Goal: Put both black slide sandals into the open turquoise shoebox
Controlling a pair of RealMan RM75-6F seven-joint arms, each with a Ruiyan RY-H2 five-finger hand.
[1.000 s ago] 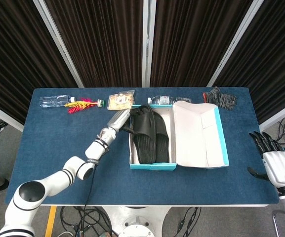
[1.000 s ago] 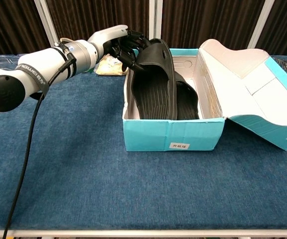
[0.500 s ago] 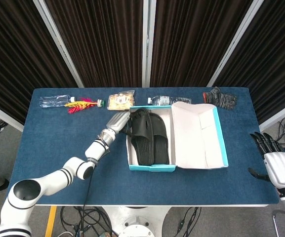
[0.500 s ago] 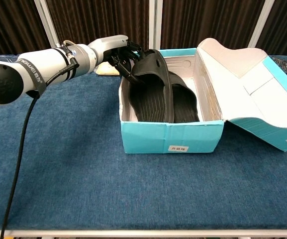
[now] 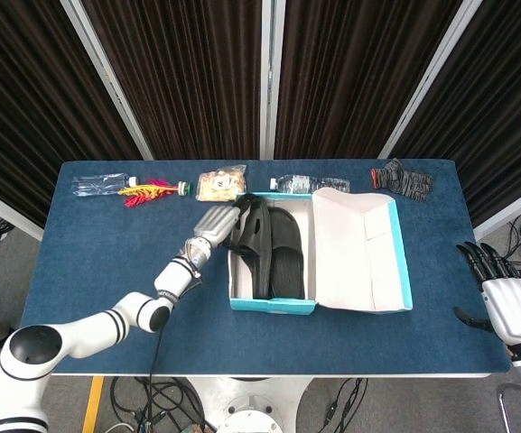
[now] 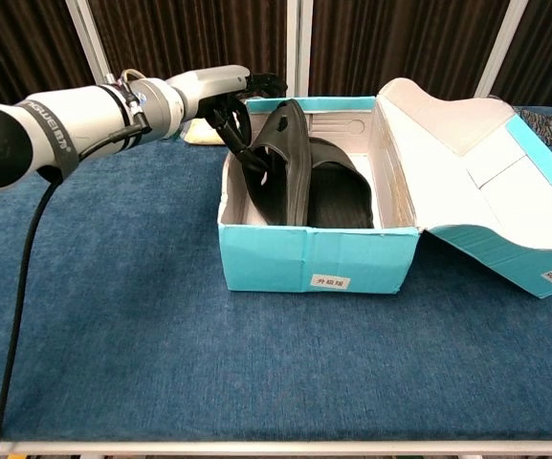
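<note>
Left hand [image 6: 220, 96]: was reached over the box's left wall, fingers opened, letting go of the tilted sandal.
Tilted sandal [image 6: 277, 163]: was on edge inside the shoebox, against its left wall.
Second sandal [image 6: 338, 196]: was laid flat in the box, just beside the first.
Shoebox [image 6: 314, 263]: was set on the blue table [image 6: 113, 316], lid [image 6: 486, 182] folded open to the right.
Right hand [image 5: 510, 302]: was kept off the table's right edge, fingers spread, nothing held.

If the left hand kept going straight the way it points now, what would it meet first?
Probably the tilted sandal its fingers are letting go of at the shoebox wall; beyond it lies the second sandal, though depth is unclear.
</note>
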